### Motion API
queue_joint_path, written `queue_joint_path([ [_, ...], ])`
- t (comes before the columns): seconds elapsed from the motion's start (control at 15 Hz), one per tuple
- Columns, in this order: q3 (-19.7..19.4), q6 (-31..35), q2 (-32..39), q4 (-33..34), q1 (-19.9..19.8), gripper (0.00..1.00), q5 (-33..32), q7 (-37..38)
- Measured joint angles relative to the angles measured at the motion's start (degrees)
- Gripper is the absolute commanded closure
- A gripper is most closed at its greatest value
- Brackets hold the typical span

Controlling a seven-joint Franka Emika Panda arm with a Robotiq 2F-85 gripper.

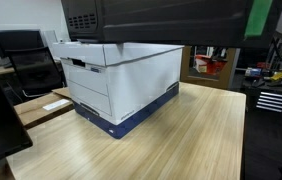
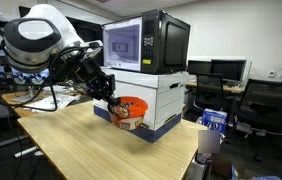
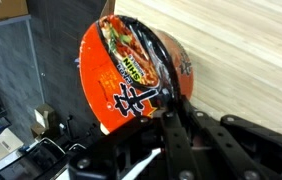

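Observation:
My gripper [image 2: 114, 101] is shut on an orange instant noodle bowl [image 2: 129, 111] with black lettering and holds it above the wooden table [image 2: 91, 150], next to the front of a white and blue file box [image 2: 161, 105]. In the wrist view the bowl [image 3: 131, 75] fills the upper middle, tilted on its side, with my black fingers [image 3: 171, 105] clamped on its rim. The bowl and part of the gripper show in an exterior view past the right edge of the file box [image 1: 121, 85].
A black microwave [image 2: 146, 42] stands on the file box; it also shows in an exterior view [image 1: 161, 20]. Office chairs [image 2: 266, 105] and desks surround the table.

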Motion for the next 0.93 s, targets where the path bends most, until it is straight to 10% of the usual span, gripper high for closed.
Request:
queue_joint_path([
  [0.33, -2.2, -14.5, 5.8, 3.3, 9.2, 0.95, 15.5, -7.0],
  [0.93, -1.9, -33.2, 22.0, 6.5, 10.1, 0.95, 23.0, -14.9],
])
